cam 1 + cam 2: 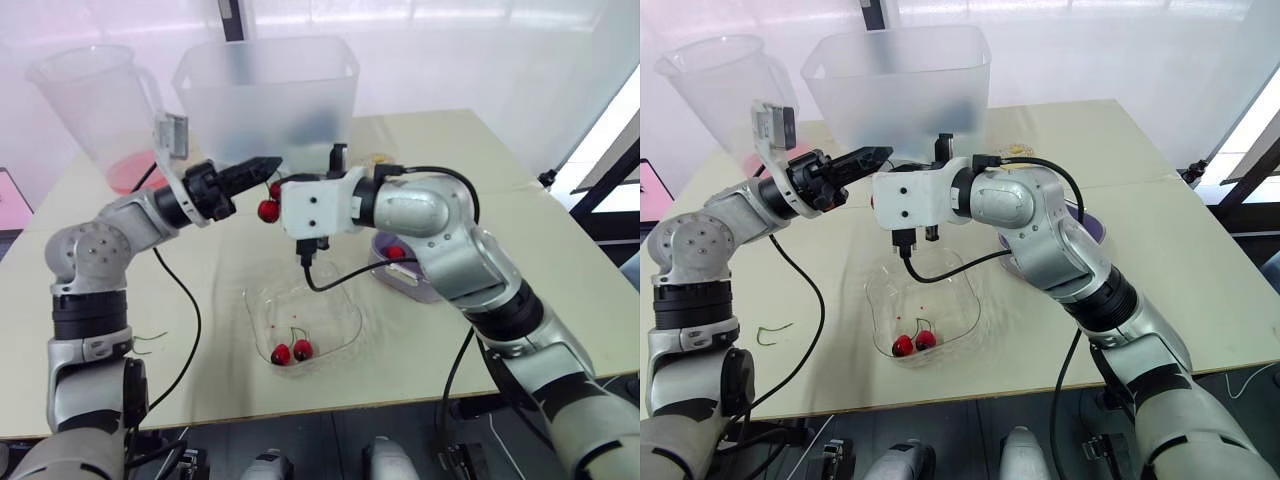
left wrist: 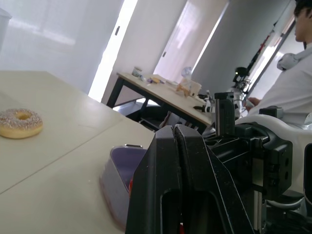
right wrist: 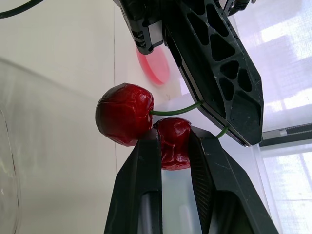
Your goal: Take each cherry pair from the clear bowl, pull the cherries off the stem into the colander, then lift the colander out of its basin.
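A cherry pair hangs above the table between my two grippers. My left gripper (image 1: 272, 163) is shut on its green stem (image 3: 176, 110). My right gripper (image 3: 173, 136) is shut on one cherry (image 3: 171, 146), while the other cherry (image 3: 124, 120) hangs free beside it on the stem. Below them sits the clear bowl (image 1: 349, 310) holding one more cherry pair (image 1: 292, 351). The purple colander (image 1: 414, 283) in its basin stands to the right of the bowl, partly hidden by my right arm, with a cherry (image 1: 397, 252) inside.
A large translucent tub (image 1: 265, 95) and a clear pitcher (image 1: 95, 110) with pink at its bottom stand at the back. A bare stem (image 1: 771, 330) lies at the left. A donut (image 2: 19, 122) rests on the table. A person (image 2: 292, 87) sits at a far desk.
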